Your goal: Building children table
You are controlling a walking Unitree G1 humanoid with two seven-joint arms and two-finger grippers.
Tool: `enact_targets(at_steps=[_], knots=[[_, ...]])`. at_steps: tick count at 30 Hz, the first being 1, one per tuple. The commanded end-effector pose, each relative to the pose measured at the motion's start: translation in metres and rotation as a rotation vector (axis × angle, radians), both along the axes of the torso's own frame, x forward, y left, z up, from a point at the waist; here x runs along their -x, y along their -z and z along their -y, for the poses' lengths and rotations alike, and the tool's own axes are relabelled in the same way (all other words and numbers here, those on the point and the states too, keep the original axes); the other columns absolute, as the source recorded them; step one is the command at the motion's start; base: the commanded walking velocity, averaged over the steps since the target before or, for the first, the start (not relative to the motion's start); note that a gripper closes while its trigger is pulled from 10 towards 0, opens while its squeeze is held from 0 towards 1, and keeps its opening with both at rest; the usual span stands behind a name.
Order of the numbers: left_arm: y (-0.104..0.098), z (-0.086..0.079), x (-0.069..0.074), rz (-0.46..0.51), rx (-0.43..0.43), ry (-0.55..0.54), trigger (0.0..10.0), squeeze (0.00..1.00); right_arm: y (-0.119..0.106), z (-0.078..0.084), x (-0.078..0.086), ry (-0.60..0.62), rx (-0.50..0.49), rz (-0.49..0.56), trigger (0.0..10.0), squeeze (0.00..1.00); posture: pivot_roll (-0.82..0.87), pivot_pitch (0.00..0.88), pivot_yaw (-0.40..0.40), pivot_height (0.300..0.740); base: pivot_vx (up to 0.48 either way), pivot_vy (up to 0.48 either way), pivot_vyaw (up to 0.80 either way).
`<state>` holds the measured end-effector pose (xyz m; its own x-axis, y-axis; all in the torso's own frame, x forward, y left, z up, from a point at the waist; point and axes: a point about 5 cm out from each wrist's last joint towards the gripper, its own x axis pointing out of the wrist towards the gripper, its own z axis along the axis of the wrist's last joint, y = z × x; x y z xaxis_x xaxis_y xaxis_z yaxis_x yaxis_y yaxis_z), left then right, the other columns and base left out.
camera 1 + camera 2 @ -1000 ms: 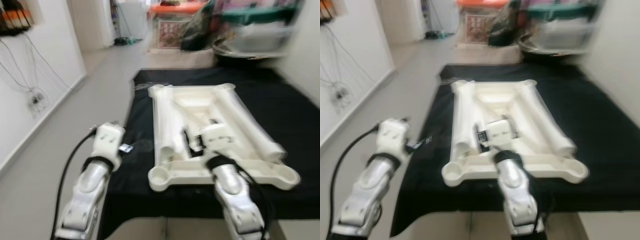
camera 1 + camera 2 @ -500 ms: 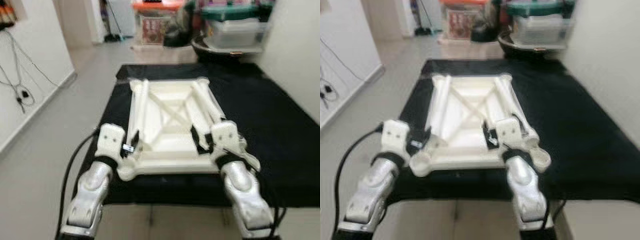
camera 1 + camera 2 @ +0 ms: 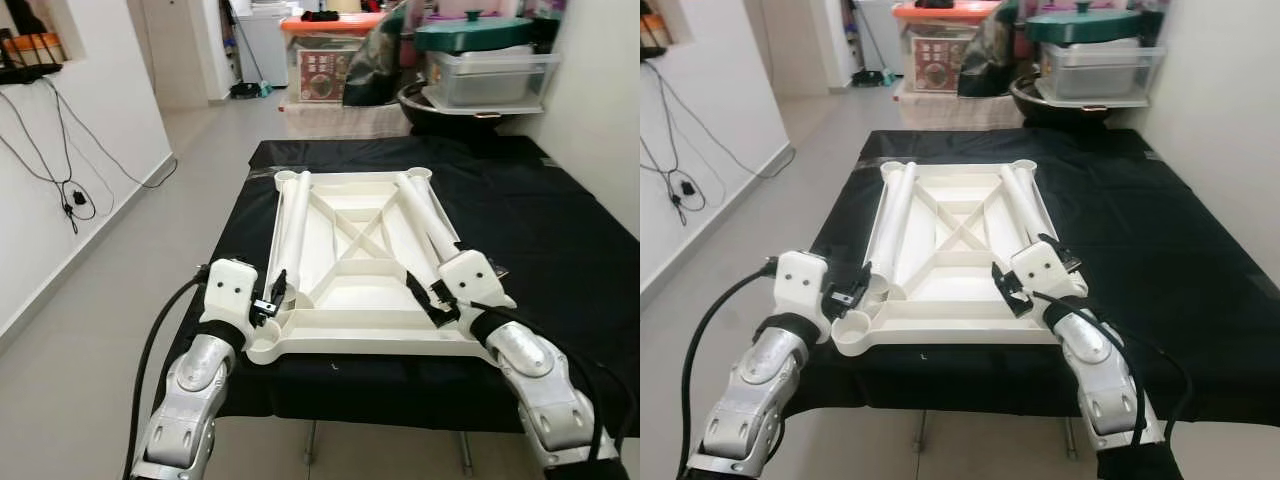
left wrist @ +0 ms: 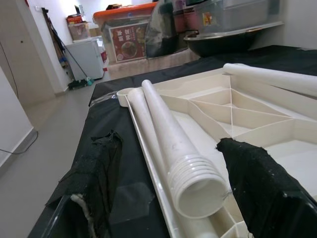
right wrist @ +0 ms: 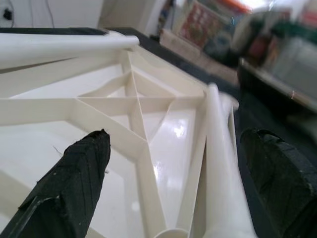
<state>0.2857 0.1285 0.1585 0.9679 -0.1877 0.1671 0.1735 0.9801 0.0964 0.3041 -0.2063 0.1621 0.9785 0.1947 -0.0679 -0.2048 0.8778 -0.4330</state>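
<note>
White tabletop (image 3: pixel 350 290) upside-down on black cloth (image 3: pixel 560 230) | left gripper (image 4: pixel 173 191) spread, empty, straddling table leg (image 4: pixel 171 134) | right gripper (image 5: pixel 171 188) same | close squarely before lifting

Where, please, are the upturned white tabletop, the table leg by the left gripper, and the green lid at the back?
white tabletop (image 3: pixel 362 262), left eye view, centre of its ribbed underside.
table leg (image 4: pixel 173 141), left wrist view, mid-shaft above the threaded end.
green lid (image 3: pixel 474 33), left eye view, top of the lid.

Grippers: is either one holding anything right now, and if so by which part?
Nothing is held. The left gripper is open around the threaded end of the left table leg; the right gripper is open over the tabletop.
</note>
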Motion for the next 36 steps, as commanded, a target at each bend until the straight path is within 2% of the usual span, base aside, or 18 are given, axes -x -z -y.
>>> enact_targets(at_steps=[1,2,4,7,10,11,13,15,17,18,19,21,24,31,36], knots=[[0.002,-0.001,0.000,-0.010,-0.003,-0.006,10.0,0.00,0.002,0.004,-0.003,0.033,-0.085,-0.040,10.0,0.00,-0.03,0.000,-0.012,0.740,0.000,0.000,0.00],[0.002,0.000,0.000,-0.010,-0.001,-0.007,10.0,0.00,0.003,0.004,-0.009,0.076,-0.135,-0.043,10.0,0.00,-0.03,0.000,-0.015,0.740,0.000,0.000,0.00],[0.002,0.000,0.000,-0.010,0.000,-0.008,10.0,0.00,0.003,0.004,-0.013,0.103,-0.160,-0.044,10.0,0.00,-0.03,0.000,-0.015,0.740,0.000,0.000,0.00],[0.002,0.000,0.000,-0.011,0.001,-0.010,10.0,0.00,0.003,0.004,-0.019,0.130,-0.165,-0.043,10.0,0.00,-0.02,0.000,-0.016,0.740,0.000,0.000,0.00],[0.001,0.000,-0.001,-0.013,0.000,-0.012,10.0,0.00,0.010,0.008,-0.033,0.184,-0.200,-0.095,10.0,0.00,-0.02,0.000,-0.024,0.740,0.000,0.000,0.00],[0.001,0.000,-0.001,-0.013,0.000,-0.012,10.0,0.00,0.010,0.008,-0.033,0.184,-0.200,-0.095,10.0,0.00,-0.02,0.000,-0.024,0.740,0.000,0.000,0.00],[0.001,0.000,-0.001,-0.014,-0.001,-0.011,10.0,0.00,0.018,0.016,-0.037,0.207,-0.208,-0.150,10.0,0.00,-0.02,0.000,-0.024,0.740,0.000,0.000,0.00],[0.001,0.000,-0.001,-0.014,-0.002,-0.011,10.0,0.00,0.020,0.019,-0.037,0.213,-0.206,-0.160,10.0,0.00,-0.02,0.000,-0.024,0.740,0.000,0.000,0.00],[0.000,-0.001,-0.002,-0.011,-0.002,-0.019,10.0,0.00,0.027,0.036,-0.037,0.259,-0.168,-0.206,10.0,0.00,-0.01,0.000,-0.037,0.740,0.000,0.000,0.00],[0.000,-0.001,-0.002,-0.011,-0.002,-0.019,10.0,0.00,0.027,0.036,-0.037,0.259,-0.168,-0.206,10.0,0.00,-0.01,0.000,-0.037,0.740,0.000,0.000,0.00],[-0.001,-0.002,-0.003,-0.010,-0.002,-0.022,10.0,0.00,0.030,0.043,-0.036,0.283,-0.161,-0.222,10.0,0.00,-0.01,0.000,-0.037,0.740,0.000,0.000,0.00],[-0.001,-0.002,-0.003,-0.010,-0.002,-0.022,10.0,0.00,0.030,0.043,-0.036,0.283,-0.161,-0.222,10.0,0.00,-0.01,0.000,-0.037,0.740,0.000,0.000,0.00],[-0.001,-0.001,-0.003,-0.011,0.000,-0.021,10.0,0.00,0.030,0.062,-0.034,0.353,-0.176,-0.221,10.0,0.00,-0.02,0.000,-0.029,0.740,0.000,0.000,0.00],[0.000,0.002,-0.002,-0.017,0.000,-0.007,10.0,0.00,0.031,0.063,-0.032,0.355,-0.204,-0.216,10.0,0.00,-0.03,0.000,-0.018,0.740,0.000,0.000,0.00],[0.001,0.001,-0.002,-0.022,-0.002,-0.006,10.0,0.00,0.043,0.052,-0.030,0.309,-0.226,-0.264,10.0,0.00,-0.02,0.000,-0.025,0.740,0.000,0.000,0.00]])
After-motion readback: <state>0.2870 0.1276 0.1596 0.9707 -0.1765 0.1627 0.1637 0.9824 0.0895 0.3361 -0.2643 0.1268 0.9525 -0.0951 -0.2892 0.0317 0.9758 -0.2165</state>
